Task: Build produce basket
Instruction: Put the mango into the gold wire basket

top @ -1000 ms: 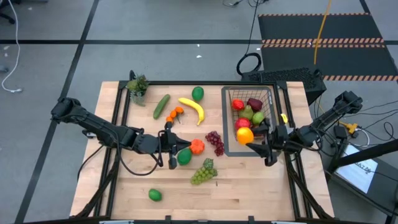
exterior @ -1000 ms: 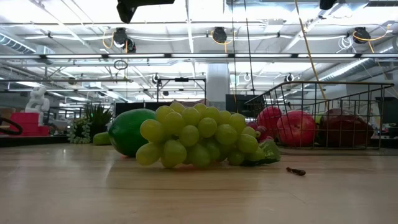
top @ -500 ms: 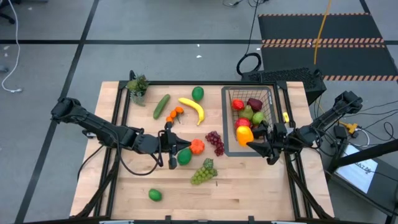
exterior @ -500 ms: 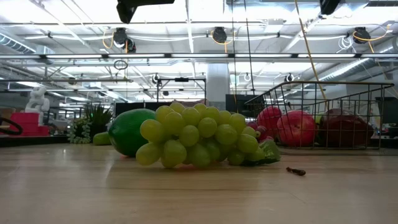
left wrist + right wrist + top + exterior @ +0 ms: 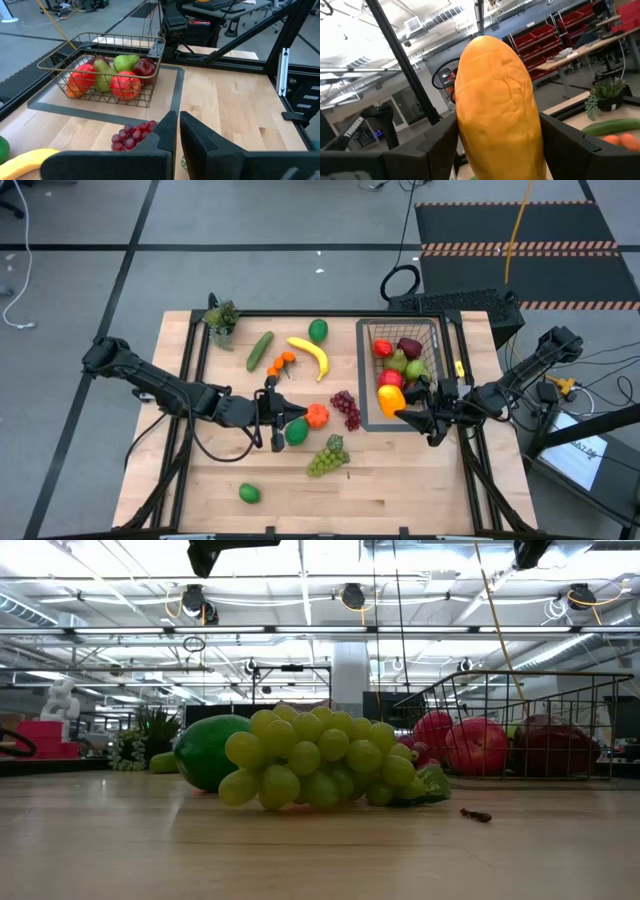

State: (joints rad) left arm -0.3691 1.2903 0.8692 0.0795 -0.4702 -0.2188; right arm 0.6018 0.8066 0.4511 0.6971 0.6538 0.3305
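High view showing right gripper (image 5: 410, 415) clamping mango (image 5: 393, 397) over near end of basket (image 5: 432, 332), left gripper (image 5: 275, 423) idling shut mid-table, risking mango slipping from its smooth grip, striking rim and rolling off among grapes (image 5: 346, 409).

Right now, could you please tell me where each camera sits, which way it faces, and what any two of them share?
High view: overhead, straight down on the wooden table; both dark arms show.
Low view: table height, level across the green grape bunch; no arm shows.
Left wrist view: behind the shut left tool, facing the dark wire-mesh basket.
Right wrist view: behind the right tool, which grips the orange-yellow mango.
Shared: high, low and left wrist views all show the basket.
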